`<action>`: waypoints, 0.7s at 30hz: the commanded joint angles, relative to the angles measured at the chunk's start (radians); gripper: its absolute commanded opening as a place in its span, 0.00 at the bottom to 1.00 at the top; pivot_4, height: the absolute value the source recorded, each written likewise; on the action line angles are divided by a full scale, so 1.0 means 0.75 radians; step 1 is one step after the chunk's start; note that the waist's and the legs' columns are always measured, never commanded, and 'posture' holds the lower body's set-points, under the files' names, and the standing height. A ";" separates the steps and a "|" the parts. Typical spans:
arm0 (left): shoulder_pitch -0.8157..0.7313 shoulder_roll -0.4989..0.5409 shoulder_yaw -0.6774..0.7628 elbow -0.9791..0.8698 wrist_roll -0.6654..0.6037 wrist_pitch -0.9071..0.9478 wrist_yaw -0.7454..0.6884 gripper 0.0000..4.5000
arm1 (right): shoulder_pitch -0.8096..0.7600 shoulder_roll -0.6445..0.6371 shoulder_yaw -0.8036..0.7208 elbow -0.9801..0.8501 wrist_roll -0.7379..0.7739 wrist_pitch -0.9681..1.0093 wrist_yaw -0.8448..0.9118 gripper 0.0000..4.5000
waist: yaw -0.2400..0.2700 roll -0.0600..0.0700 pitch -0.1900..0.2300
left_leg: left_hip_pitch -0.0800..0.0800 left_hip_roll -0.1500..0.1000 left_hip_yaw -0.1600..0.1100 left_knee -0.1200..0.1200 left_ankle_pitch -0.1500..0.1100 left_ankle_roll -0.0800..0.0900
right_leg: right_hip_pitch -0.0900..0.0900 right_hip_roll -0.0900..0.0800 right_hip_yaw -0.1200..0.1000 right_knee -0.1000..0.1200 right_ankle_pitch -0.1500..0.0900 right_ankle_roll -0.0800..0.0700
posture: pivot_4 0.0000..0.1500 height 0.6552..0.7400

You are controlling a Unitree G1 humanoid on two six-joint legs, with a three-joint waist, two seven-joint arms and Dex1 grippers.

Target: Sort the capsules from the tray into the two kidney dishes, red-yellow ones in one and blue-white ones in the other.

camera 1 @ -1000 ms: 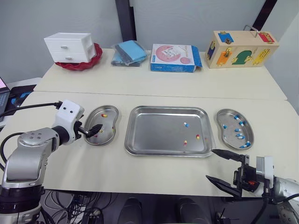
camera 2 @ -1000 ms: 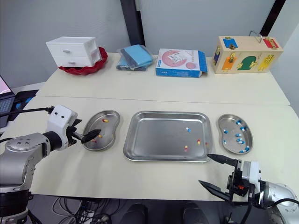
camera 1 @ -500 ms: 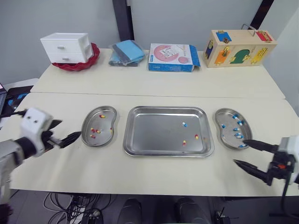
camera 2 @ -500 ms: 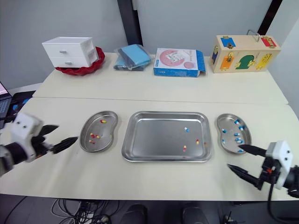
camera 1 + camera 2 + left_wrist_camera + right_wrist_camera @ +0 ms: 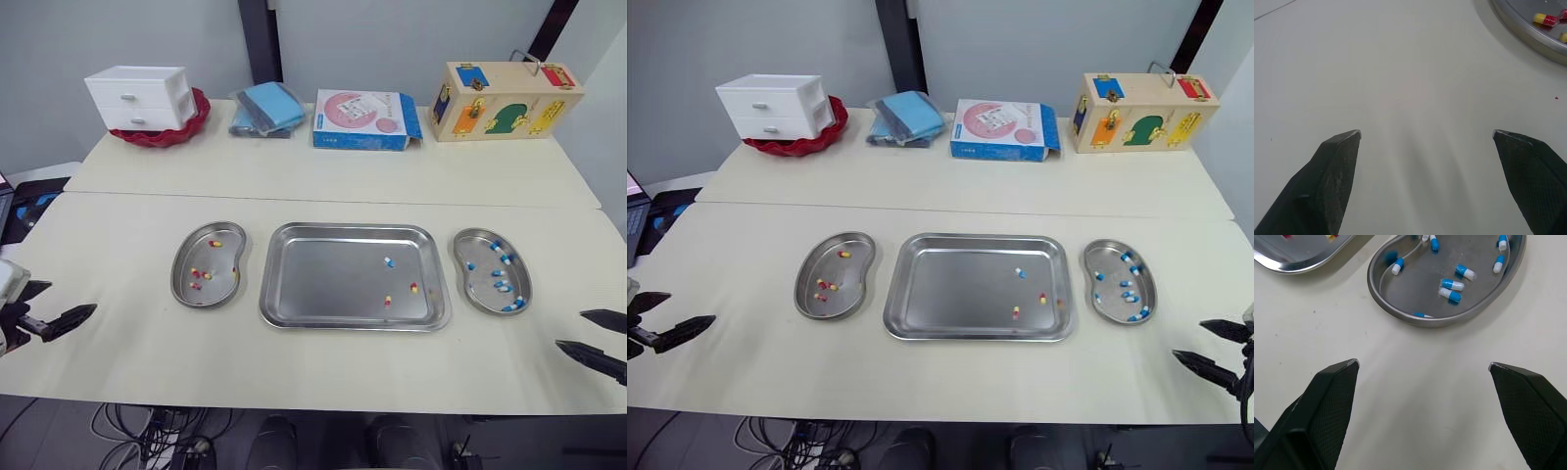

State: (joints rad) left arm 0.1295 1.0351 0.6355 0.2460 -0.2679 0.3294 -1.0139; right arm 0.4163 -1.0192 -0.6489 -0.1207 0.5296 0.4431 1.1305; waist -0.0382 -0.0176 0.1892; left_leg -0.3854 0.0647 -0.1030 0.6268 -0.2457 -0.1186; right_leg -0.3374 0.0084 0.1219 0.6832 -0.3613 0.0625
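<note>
The steel tray [image 5: 304, 284] lies mid-table holding one blue-white capsule [image 5: 390, 261] and two red-yellow capsules [image 5: 413, 288]. To its left, a kidney dish [image 5: 217, 257] contains several red-yellow capsules [image 5: 1546, 19]. The kidney dish [image 5: 480, 250] on the tray's right has several blue-white capsules [image 5: 1452, 284]. My left gripper [image 5: 71, 298] is open and empty over bare table, well left of the left dish. Near the front right table edge, my right gripper [image 5: 569, 329] stands open and empty, a little short of the right dish [image 5: 1415, 293].
Along the back of the table stand a white drawer box [image 5: 139, 98] on a red bowl, a blue cloth bundle [image 5: 266, 108], a blue and pink carton [image 5: 361, 119] and a wooden lock box [image 5: 507, 101]. A seam [image 5: 294, 201] crosses the table behind the dishes.
Both arms have drawn back outward toward the table's front corners. The left gripper has left the left dish; the right gripper has swung from the tray's front corner to the right edge.
</note>
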 commanded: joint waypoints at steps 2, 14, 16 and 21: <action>0.028 0.006 0.016 -0.030 -0.004 -0.007 0.012 0.99 | -0.021 0.005 -0.041 -0.008 -0.011 -0.024 0.024 1.00 | -0.001 0.000 0.000 | 0.000 0.000 0.000 0.000 0.000 0.000 | 0.000 0.000 0.000 0.000 0.000 0.000 | 1.00 1.00; 0.064 -0.009 -0.027 -0.234 -0.061 0.091 -0.016 0.99 | -0.012 0.229 -0.001 -0.207 0.064 -0.200 0.088 1.00 | 0.000 0.000 0.000 | -0.001 0.000 -0.002 0.000 0.000 0.000 | 0.000 0.000 -0.002 0.000 0.000 0.000 | 1.00 1.00; 0.049 -0.024 -0.068 -0.347 -0.091 0.140 -0.007 0.99 | 0.004 0.334 0.041 -0.305 0.103 -0.269 0.097 1.00 | 0.003 0.000 0.000 | -0.001 0.000 -0.002 0.000 0.000 0.000 | 0.001 0.000 -0.002 0.000 0.000 0.000 | 1.00 1.00; -0.045 -0.065 -0.217 -0.571 -0.166 0.242 0.017 0.99 | 0.061 0.488 0.176 -0.443 0.100 -0.387 0.108 1.00 | 0.007 0.000 0.000 | -0.002 0.000 -0.003 0.001 0.000 0.000 | 0.001 0.000 -0.002 0.000 0.000 0.000 | 1.00 1.00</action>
State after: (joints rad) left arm 0.1186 0.9928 0.4961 -0.1084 -0.3580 0.4816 -1.0115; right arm 0.4556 -0.6728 -0.5313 -0.4075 0.5894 0.1959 1.2043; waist -0.0333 -0.0174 0.1891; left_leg -0.3865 0.0647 -0.1050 0.6273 -0.2457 -0.1188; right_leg -0.3365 0.0084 0.1201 0.6833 -0.3610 0.0627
